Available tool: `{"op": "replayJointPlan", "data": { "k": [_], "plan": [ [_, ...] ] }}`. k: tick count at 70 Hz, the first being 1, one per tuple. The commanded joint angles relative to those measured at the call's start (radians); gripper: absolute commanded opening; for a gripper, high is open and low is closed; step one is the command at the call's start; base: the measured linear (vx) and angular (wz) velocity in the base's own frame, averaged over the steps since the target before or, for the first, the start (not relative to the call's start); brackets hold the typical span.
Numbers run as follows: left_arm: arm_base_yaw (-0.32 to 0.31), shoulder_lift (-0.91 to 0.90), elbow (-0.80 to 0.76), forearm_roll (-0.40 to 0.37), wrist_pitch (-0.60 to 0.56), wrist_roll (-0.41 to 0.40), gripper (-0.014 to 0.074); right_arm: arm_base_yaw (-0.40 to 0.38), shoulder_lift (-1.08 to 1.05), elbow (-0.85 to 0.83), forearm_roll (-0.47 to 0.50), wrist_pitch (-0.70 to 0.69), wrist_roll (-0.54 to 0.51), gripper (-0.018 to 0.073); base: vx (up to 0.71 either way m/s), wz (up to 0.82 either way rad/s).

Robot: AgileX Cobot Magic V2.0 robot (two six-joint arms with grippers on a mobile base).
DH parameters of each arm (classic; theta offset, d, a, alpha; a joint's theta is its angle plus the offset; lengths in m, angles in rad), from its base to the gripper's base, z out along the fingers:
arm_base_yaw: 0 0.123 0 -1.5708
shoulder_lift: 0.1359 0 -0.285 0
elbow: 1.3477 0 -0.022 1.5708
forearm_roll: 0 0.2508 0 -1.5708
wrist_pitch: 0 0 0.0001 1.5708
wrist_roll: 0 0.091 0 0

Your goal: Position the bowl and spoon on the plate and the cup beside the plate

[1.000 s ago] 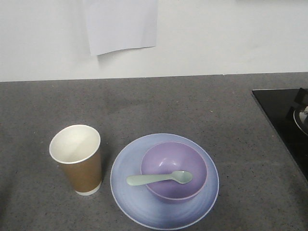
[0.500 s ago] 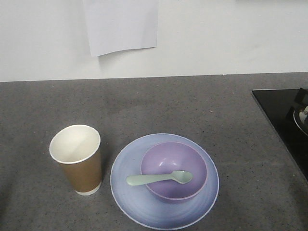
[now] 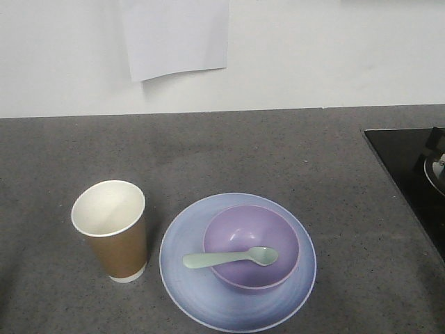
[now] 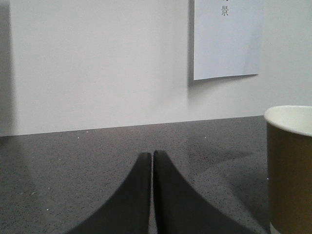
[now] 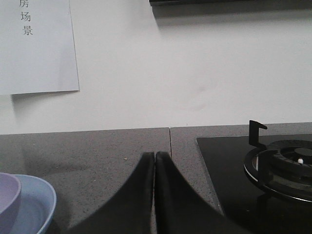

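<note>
White sheet of paper (image 3: 175,36) fixed to the pale wall above the counter; printed characters legible in the wrist views: "景" at the top of the sheet from the left wrist, "房 场 景" stacked vertically from the right wrist. No other writing or brand marks readable. Left gripper (image 4: 152,158): dark fingers pressed together, nothing between them, low over the speckled grey stone countertop (image 3: 229,153), with the tall brown paper cup (image 3: 112,230) near its right side. Right gripper (image 5: 154,158): fingers likewise closed, empty, over the counter near the black glass gas hob (image 5: 253,175). Round pale blue shallow plate (image 3: 182,278) sits on the counter; the glossy lavender-purple deep bowl (image 3: 240,229) stands on it. Small mint-green plastic spoon (image 3: 231,258) lies across the bowl's near rim, handle pointing towards the cup. Cup upright, just beside the plate.
</note>
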Motion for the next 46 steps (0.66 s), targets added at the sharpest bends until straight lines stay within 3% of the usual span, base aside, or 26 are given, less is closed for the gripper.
{"op": "replayJointPlan", "data": {
  "k": [1, 46],
  "plan": [
    [0.003, -0.015, -0.009, -0.006, -0.074, -0.011, -0.0006, -0.007, -0.009, 0.004, -0.009, -0.074, -0.002, -0.0009, 0.00, 0.00],
    [0.003, -0.015, -0.009, -0.006, -0.074, -0.011, -0.0006, -0.007, -0.009, 0.004, -0.009, -0.074, -0.002, -0.0007, 0.00, 0.00]
  ]
}}
